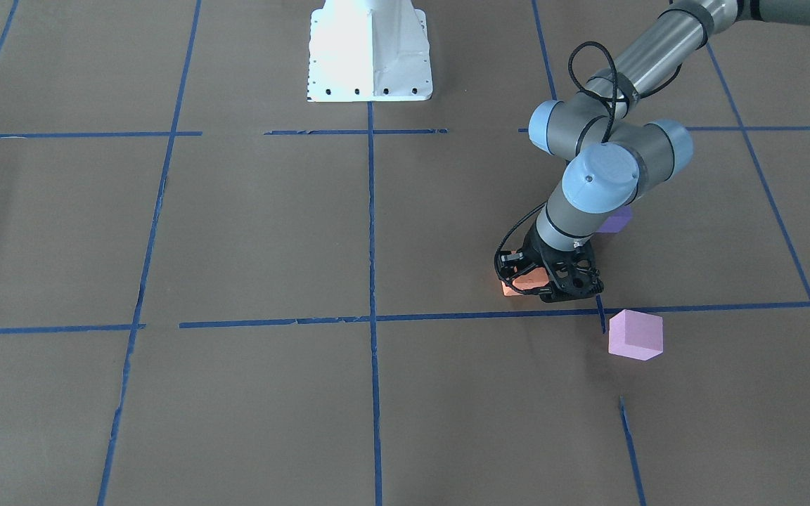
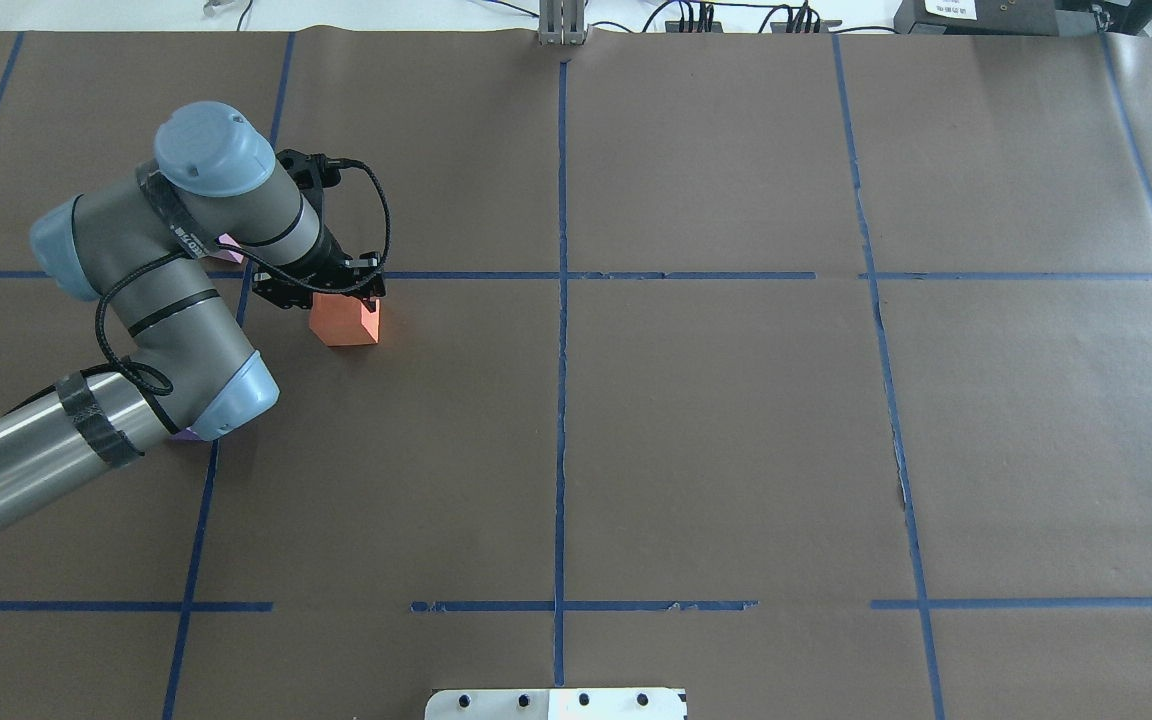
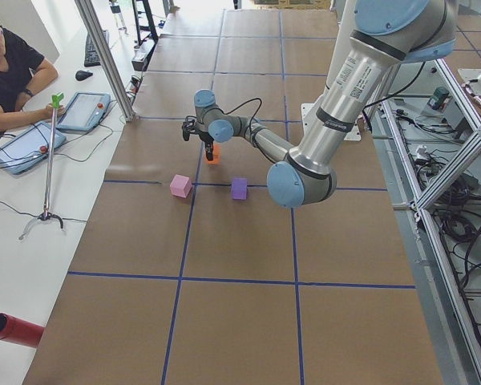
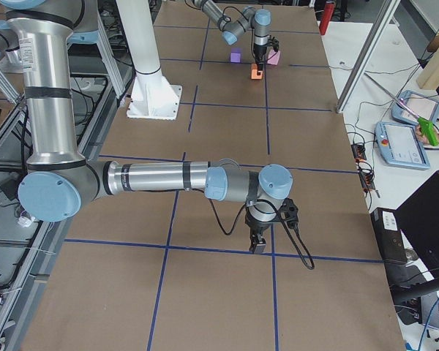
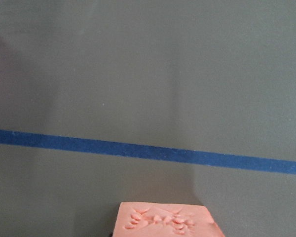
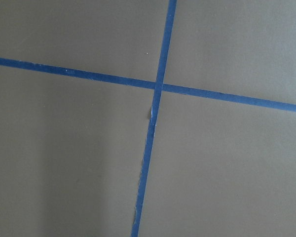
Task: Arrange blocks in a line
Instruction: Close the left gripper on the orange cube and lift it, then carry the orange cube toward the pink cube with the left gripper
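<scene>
My left gripper is closing on the orange block, low at the table just on the robot's side of a blue tape line. The orange block also shows in the front view and at the bottom of the left wrist view. The pale pink block sits on the table just past the tape line. The violet-blue block is partly hidden behind the left arm's wrist. My right gripper shows only in the right side view, high over the table. I cannot tell whether it is open or shut.
The white robot base stands at the table's middle on the robot's side. Blue tape lines form a grid on the brown paper. An operator sits at the far edge, and a red cylinder lies off the table.
</scene>
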`<act>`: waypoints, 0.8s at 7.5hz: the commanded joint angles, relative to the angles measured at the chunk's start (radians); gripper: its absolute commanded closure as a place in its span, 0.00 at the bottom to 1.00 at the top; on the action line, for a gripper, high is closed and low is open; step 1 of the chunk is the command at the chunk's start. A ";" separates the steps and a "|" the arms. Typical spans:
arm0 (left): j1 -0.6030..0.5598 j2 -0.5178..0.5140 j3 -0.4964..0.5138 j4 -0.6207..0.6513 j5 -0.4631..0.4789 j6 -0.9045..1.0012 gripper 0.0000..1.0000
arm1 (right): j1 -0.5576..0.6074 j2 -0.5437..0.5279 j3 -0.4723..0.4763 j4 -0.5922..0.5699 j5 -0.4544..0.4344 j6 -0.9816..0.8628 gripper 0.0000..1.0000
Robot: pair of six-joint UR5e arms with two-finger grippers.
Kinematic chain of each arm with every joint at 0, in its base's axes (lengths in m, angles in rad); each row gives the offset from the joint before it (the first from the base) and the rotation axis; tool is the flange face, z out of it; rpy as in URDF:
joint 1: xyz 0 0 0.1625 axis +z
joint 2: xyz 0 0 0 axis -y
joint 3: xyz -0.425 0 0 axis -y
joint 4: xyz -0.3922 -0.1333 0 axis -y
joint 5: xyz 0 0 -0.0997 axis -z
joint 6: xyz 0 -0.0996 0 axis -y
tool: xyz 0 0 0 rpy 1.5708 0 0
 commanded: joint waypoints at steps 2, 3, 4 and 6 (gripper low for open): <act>-0.083 0.005 -0.253 0.309 -0.016 0.117 1.00 | 0.000 0.000 0.000 0.000 0.000 -0.001 0.00; -0.124 0.009 -0.300 0.371 -0.016 0.168 1.00 | 0.000 0.000 0.001 0.000 0.000 -0.001 0.00; -0.155 0.053 -0.326 0.396 -0.021 0.334 1.00 | 0.000 0.000 0.000 0.000 0.000 -0.001 0.00; -0.243 0.240 -0.316 0.303 -0.115 0.516 1.00 | 0.000 0.000 0.000 0.000 0.000 0.000 0.00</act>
